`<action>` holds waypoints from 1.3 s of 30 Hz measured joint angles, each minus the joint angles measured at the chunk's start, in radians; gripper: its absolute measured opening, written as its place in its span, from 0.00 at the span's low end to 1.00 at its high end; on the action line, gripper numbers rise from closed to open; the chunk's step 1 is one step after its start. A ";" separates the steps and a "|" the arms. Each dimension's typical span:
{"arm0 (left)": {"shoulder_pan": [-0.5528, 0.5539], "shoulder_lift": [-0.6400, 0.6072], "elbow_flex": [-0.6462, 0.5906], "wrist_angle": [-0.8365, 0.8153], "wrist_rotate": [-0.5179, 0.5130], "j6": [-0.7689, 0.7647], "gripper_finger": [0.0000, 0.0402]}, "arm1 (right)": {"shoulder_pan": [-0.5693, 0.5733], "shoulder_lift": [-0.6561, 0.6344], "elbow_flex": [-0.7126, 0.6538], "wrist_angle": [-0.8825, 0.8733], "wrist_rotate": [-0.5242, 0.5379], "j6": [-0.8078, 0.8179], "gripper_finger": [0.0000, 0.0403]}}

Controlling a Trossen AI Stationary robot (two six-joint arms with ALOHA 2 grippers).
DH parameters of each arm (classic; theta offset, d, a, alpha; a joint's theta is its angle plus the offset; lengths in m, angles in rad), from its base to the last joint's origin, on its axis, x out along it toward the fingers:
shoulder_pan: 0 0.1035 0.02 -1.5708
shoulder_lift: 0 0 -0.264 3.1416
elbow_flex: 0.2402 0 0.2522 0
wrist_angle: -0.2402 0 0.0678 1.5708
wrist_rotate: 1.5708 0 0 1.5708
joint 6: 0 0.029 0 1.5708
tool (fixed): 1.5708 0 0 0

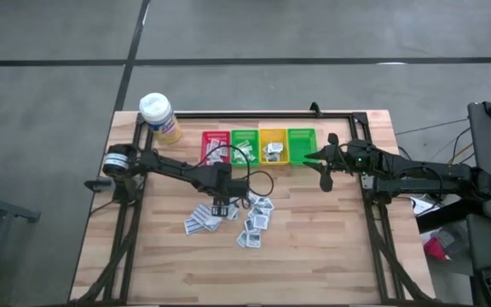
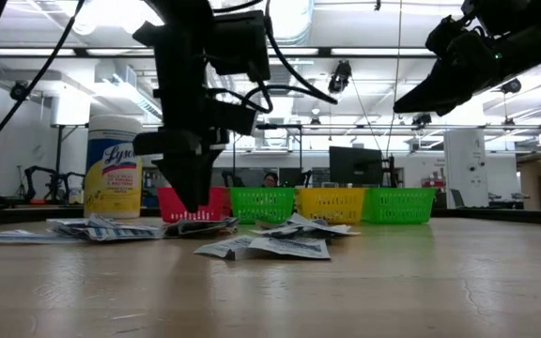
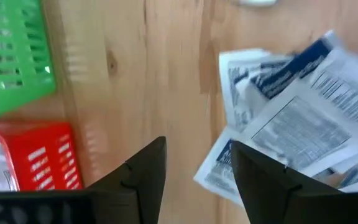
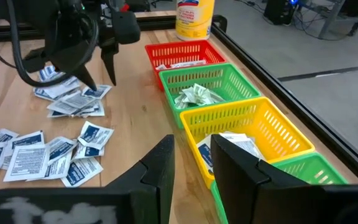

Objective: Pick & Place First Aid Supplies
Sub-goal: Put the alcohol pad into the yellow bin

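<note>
My left gripper (image 1: 221, 207) is low over the bench (image 1: 314, 256), fingers apart, nothing between them. Sachets (image 1: 254, 220) lie flat in a loose heap right under and beside it, overlapping, long edges at mixed angles, no common heading. Red bin (image 1: 215, 147) and green bin (image 1: 245, 146) sit just behind it; bottle (image 1: 159, 117) stands further off past the red bin. My right gripper (image 1: 325, 181) hangs above the bench beside the far green bin (image 1: 301, 145), partly open, empty. Yellow bin (image 1: 273, 146) holds a few sachets.
</note>
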 joint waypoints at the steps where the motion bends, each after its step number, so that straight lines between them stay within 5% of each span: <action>1: 0.002 0.000 -0.006 0.005 -0.001 0.000 0.46 | 0.000 0.000 0.000 0.000 0.000 0.000 0.24; 26: 0.056 -0.002 -0.135 0.109 0.250 0.069 0.45 | 0.000 0.000 0.000 0.000 0.000 0.023 0.25; 39: 0.067 0.001 -0.117 0.101 0.261 0.098 0.29 | 0.000 0.000 0.000 0.000 0.000 0.026 0.27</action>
